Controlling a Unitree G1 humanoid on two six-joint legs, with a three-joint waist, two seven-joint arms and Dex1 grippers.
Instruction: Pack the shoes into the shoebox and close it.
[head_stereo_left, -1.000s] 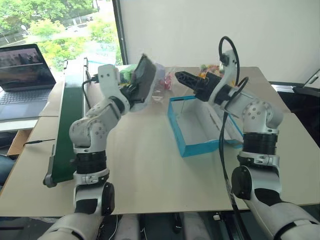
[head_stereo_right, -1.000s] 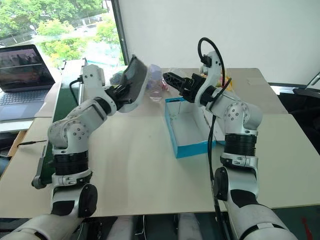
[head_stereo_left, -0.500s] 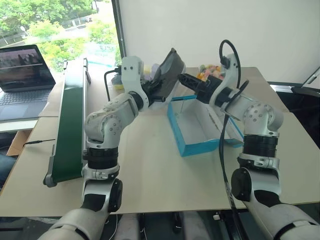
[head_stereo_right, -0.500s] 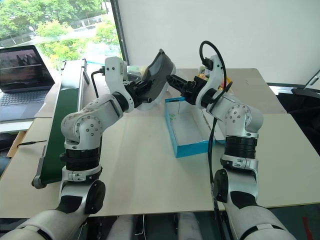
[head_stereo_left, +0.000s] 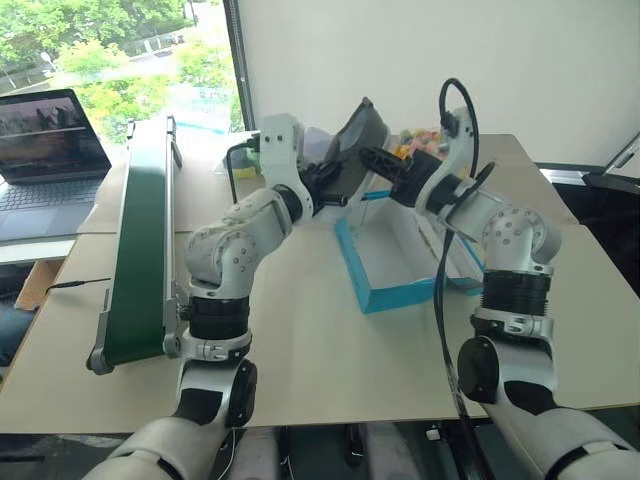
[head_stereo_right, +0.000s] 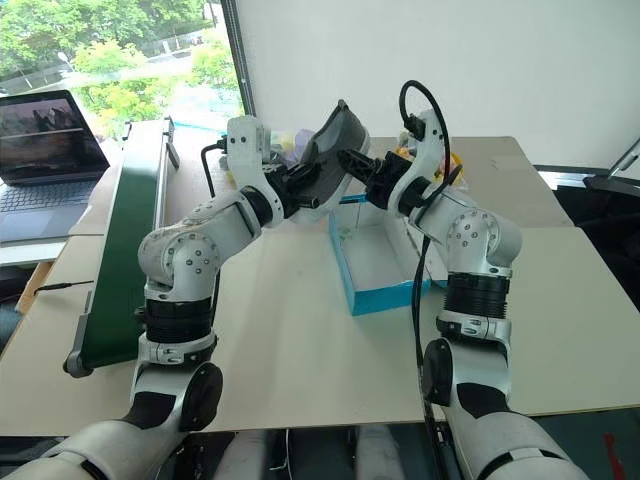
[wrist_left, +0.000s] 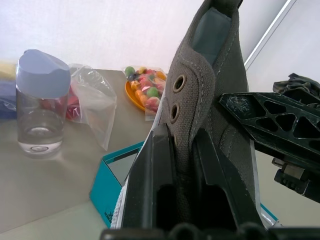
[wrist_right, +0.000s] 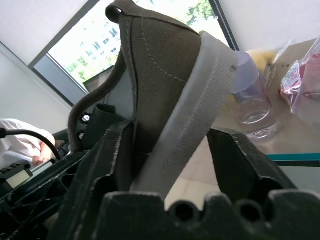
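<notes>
Left gripper (wrist_left: 182, 165) is clamped on one shoe (head_stereo_left: 357, 150), held aloft above the shoebox (head_stereo_left: 395, 262) near the table's (head_stereo_left: 300, 340) far edge. Right gripper (wrist_right: 172, 145) straddles its heel, jaws partly apart, evidently a handover.

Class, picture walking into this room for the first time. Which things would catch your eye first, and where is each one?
First comes the grey shoe, held up in the air at the middle of the scene: the left gripper is clamped on its upper and the right gripper straddles its heel end. Right below it lies the open turquoise shoebox on the table, and along the left edge runs a long dark-green conveyor.
</notes>
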